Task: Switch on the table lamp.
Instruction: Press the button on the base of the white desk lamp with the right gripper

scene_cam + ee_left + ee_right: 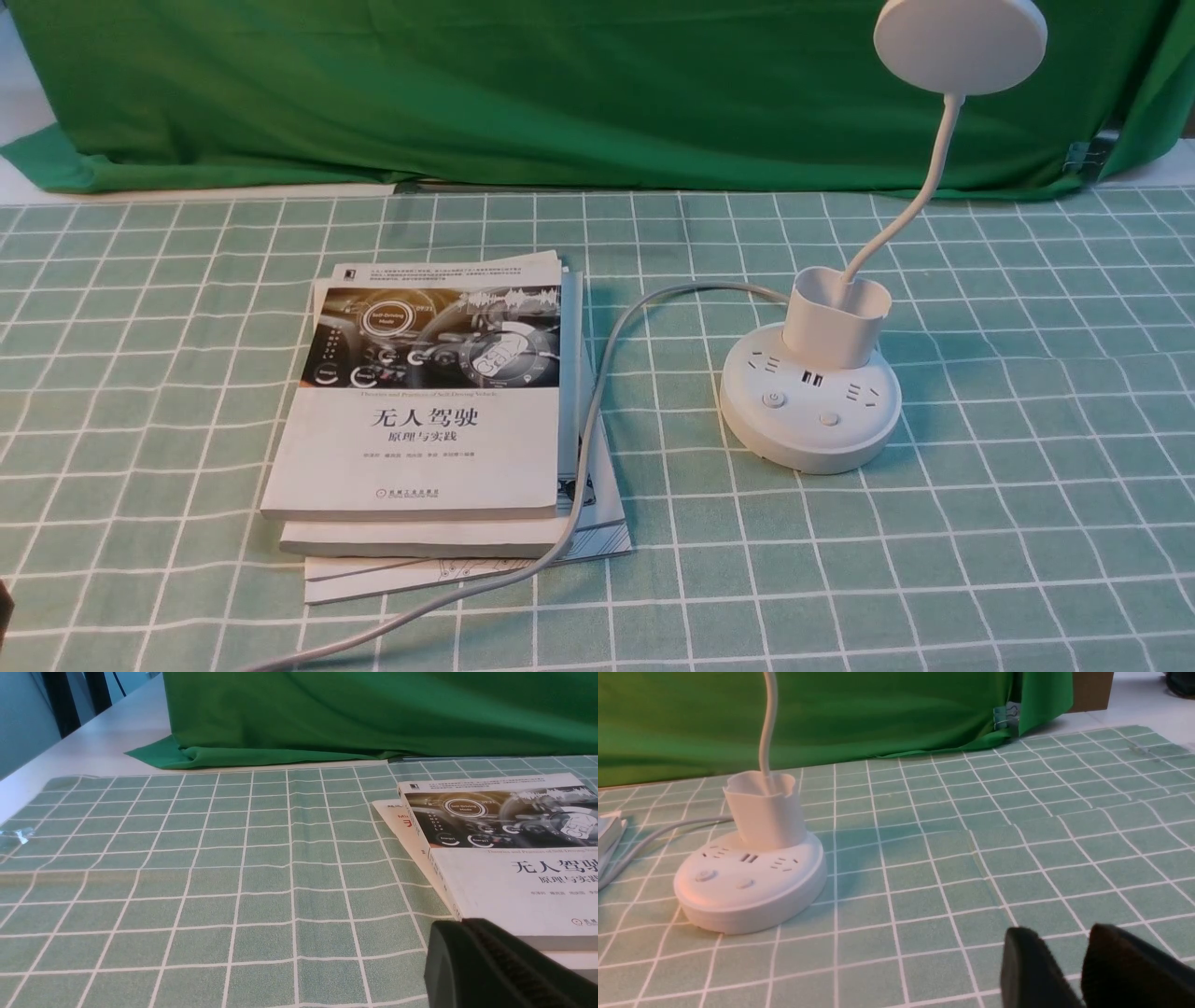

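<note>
Now, left pincer [495, 966]: closed, empty; your right pincer [1059, 940] jaws slightly apart, empty, table lamp [752, 891] well ahead of it. Light stiff plastic, likely slides: press button [706, 875] straight down.

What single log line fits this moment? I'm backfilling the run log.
table lamp: untouched | right gripper: open, empty, clear of lamp | book stack: left of lamp

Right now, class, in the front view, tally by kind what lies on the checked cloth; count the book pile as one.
Table lamp: 1
Power cord: 1
Book pile: 1
Total: 3
</note>
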{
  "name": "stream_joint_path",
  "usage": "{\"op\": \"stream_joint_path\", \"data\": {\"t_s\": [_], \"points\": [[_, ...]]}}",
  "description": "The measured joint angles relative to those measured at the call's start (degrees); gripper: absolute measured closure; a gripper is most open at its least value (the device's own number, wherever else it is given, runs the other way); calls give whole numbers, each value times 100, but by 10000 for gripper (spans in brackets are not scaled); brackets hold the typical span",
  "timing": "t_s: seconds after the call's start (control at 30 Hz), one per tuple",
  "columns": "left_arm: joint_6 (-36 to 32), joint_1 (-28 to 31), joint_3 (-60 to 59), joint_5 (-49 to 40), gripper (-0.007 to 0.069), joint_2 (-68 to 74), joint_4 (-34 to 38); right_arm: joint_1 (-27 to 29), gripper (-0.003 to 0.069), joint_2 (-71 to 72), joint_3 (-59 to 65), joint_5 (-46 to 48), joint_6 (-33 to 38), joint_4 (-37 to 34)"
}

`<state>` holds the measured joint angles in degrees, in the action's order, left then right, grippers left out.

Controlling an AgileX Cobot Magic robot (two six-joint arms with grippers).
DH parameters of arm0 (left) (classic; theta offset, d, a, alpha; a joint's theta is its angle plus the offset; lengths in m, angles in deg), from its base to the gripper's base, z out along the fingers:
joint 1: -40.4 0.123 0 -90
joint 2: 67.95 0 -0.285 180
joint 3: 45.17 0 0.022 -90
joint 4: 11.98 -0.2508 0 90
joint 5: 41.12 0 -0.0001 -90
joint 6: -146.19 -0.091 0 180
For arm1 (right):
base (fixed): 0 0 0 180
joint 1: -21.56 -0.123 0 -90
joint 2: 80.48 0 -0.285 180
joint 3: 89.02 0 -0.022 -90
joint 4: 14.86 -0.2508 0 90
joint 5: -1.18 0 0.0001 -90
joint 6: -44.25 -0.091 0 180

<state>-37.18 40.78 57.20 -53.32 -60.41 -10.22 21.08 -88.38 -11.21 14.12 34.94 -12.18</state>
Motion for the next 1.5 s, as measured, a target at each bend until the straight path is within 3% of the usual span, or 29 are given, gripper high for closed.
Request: {"op": "stream_joint_path", "data": {"t_s": [0.4,0.47,0.67,0.77,0.9,1.03,1.2,1.37,1.47,1.5], "points": [[0,0,0,0,603,0,-15,0,421,0,0,0,-209,-105],[0,0,0,0,603,0,-15,0,421,0,0,0,-751,-339],[0,0,0,0,603,0,-15,0,421,0,0,0,-4022,-1064],[0,0,0,0,603,0,-15,0,421,0,0,0,-4566,-1074],[0,0,0,0,603,0,-15,0,421,0,0,-12,-4659,-993],[0,0,0,0,603,0,-15,0,421,0,0,-289,-3956,-891],[0,0,0,0,603,0,-15,-86,475,-9,-244,-405,-2268,-872],[0,0,0,0,603,0,-15,-397,621,-712,-1491,-75,-591,-856],[0,0,0,0,603,0,-15,-551,630,-1426,-2264,373,239,-856],[0,0,0,0,603,0,-15,-663,630,-2107,-2931,903,751,-856]]}}
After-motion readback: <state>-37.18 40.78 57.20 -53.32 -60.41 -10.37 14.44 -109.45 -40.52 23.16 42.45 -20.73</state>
